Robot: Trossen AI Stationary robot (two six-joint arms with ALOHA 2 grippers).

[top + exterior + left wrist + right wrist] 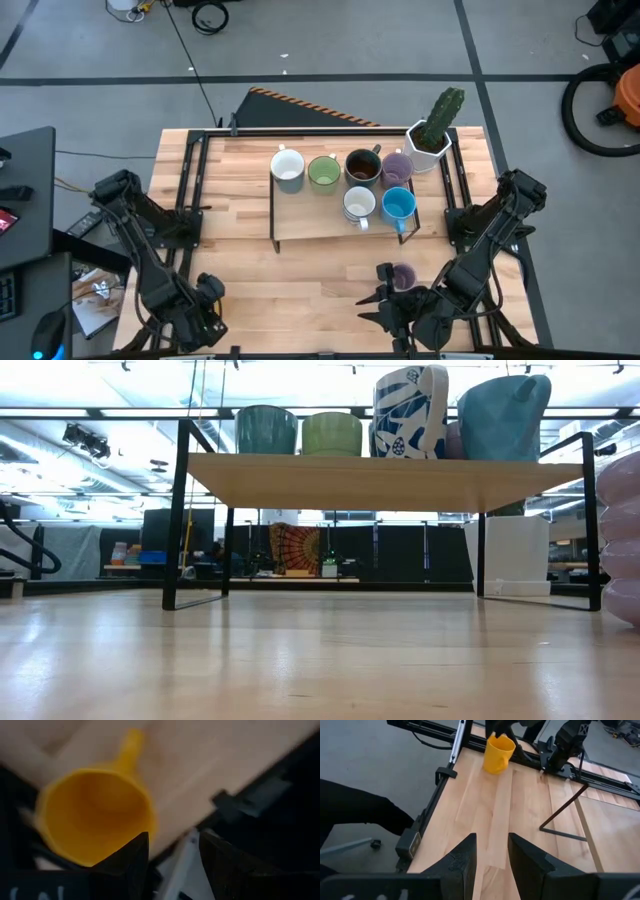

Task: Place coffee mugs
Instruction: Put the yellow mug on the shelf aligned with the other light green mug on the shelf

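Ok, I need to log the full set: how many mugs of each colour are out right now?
White mug: 1
Grey-teal mug: 1
Lavender mugs: 2
Green mug: 1
Blue mug: 1
Dark brown mug: 1
Yellow mug: 1
Total: 8
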